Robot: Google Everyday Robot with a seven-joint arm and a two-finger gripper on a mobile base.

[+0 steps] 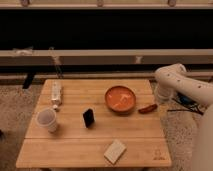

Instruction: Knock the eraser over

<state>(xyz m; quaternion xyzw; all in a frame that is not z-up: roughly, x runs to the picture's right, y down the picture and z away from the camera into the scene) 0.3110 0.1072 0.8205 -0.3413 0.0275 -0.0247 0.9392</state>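
The eraser (pixel 88 118), a small black block with rounded corners, stands upright near the middle of the wooden table (pixel 135 135). My white arm (pixel 180 82) bends in from the right edge, beside the table's far right corner. The gripper itself shows in this view. The arm is well to the right of the eraser, with the orange bowl between them.
An orange bowl (pixel 120 99) sits right of the eraser, with a reddish-brown oblong thing (pixel 147 108) beside it. A white cup (pixel 47 120) stands at the left, and a white packet (pixel 56 93) lies behind it. A flat pale beige block (pixel 115 151) lies near the front edge.
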